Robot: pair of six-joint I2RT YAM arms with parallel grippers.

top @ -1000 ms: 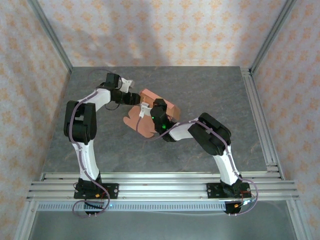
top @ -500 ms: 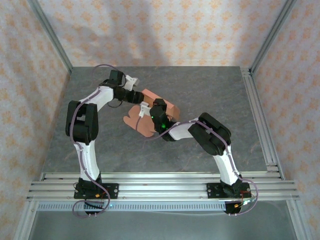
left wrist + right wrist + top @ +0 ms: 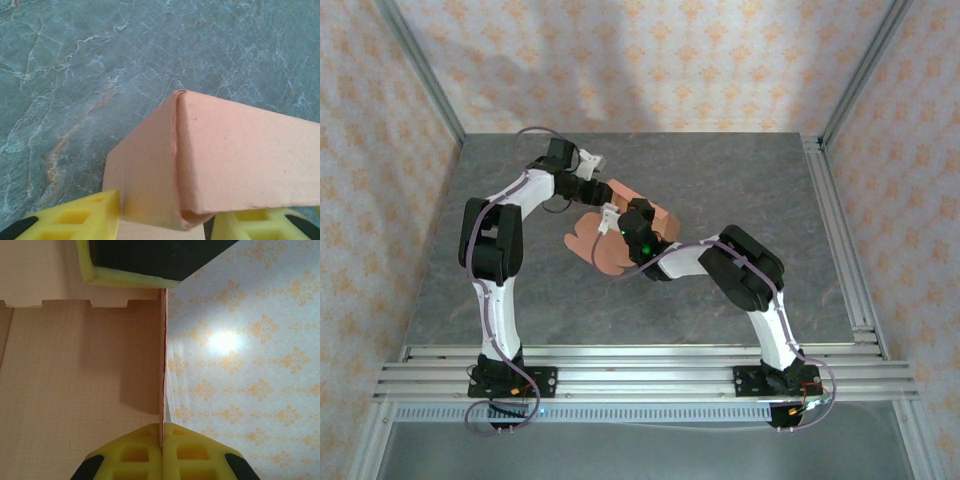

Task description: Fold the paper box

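The paper box (image 3: pixel 660 214) is salmon-orange card, half formed, standing at mid-table with rounded flaps (image 3: pixel 586 241) spread on the near left. In the left wrist view a folded corner of the paper box (image 3: pixel 240 150) sits between my left gripper (image 3: pixel 165 216), whose yellow fingers (image 3: pixel 80 220) are still closing around it from both sides. My right gripper (image 3: pixel 162 440) is shut on a thin upright wall of the paper box (image 3: pixel 75 380), seen edge-on. In the top view the left gripper (image 3: pixel 592 188) meets the box from the far left and the right gripper (image 3: pixel 617 216) from the near side.
The grey marbled tabletop (image 3: pixel 740 180) runs to patterned walls on three sides. An aluminium rail (image 3: pixel 640 375) crosses the near edge by the arm bases. One finger of the left gripper (image 3: pixel 135 257) shows at the top of the right wrist view.
My left arm has swung in toward the far end of the box and its jaws have narrowed around the box corner. The right gripper has kept its hold and place.
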